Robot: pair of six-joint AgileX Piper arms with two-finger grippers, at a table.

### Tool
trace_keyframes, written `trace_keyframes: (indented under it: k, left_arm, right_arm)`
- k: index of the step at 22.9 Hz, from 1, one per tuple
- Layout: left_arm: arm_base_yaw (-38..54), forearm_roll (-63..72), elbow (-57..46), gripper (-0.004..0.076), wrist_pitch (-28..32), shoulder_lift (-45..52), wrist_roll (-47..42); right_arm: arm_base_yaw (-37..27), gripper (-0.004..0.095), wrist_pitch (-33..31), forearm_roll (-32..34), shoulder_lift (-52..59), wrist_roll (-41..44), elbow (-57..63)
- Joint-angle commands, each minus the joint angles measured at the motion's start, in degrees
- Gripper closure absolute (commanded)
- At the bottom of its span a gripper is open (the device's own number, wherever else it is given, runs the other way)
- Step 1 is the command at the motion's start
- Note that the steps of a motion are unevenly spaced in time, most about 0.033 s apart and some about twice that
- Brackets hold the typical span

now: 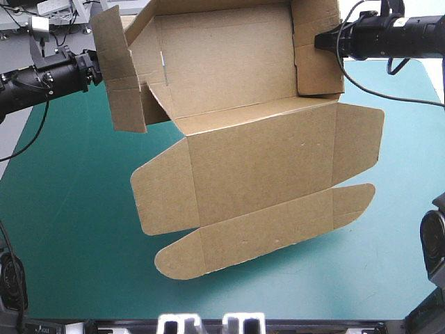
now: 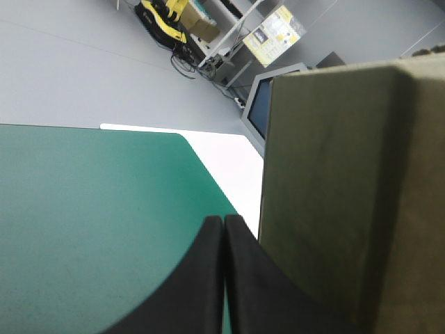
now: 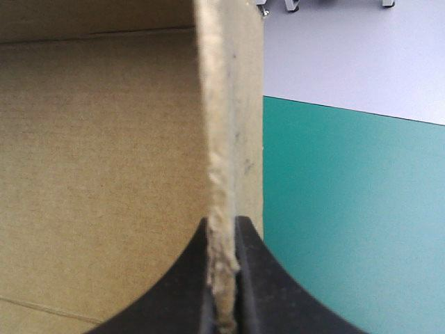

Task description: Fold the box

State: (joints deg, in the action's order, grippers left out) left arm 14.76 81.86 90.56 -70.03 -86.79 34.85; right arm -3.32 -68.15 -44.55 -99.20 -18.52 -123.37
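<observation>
R end effector (image 3: 222, 221) is clamped on the box (image 1: 257, 160): the raw edge of a side wall is pinched in it. L end effector (image 2: 224, 219) is closed together on nothing, with the board just beside it, on its inner side. The box hangs between both, far part raised, lid panels spread low over the counter (image 1: 69, 209) ahead of me. I judge the board light & stiff, but floppy at the creases, so I would hold it near a crease, not at a flap tip.
</observation>
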Motion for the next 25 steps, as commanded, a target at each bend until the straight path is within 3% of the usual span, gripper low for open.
trace_keyframes:
  k: [1, 12, 21, 25]
  left_arm:
    - [-0.4, 2.0, 1.6, 0.0734, -4.3, 3.3, -1.7]
    - [-6.8, 3.3, 1.6, 0.0734, -4.2, 5.0, -1.8]
    - [-6.8, 5.0, 1.6, 0.0733, -4.2, 5.6, -2.9]
    - [-6.9, 5.0, 1.6, 0.0693, -4.2, 5.6, -2.9]
  right_arm:
    - [-0.4, 0.0925, 4.8, -4.1, 2.2, 0.4, -1.8]
    - [-0.2, 0.0925, 5.2, -3.9, 1.7, 0.4, -1.8]
    - [-0.2, 0.0925, 5.2, -2.1, 1.1, 0.4, -1.8]
    - [-0.2, 0.0919, 5.3, -0.8, 1.1, 0.4, -1.8]
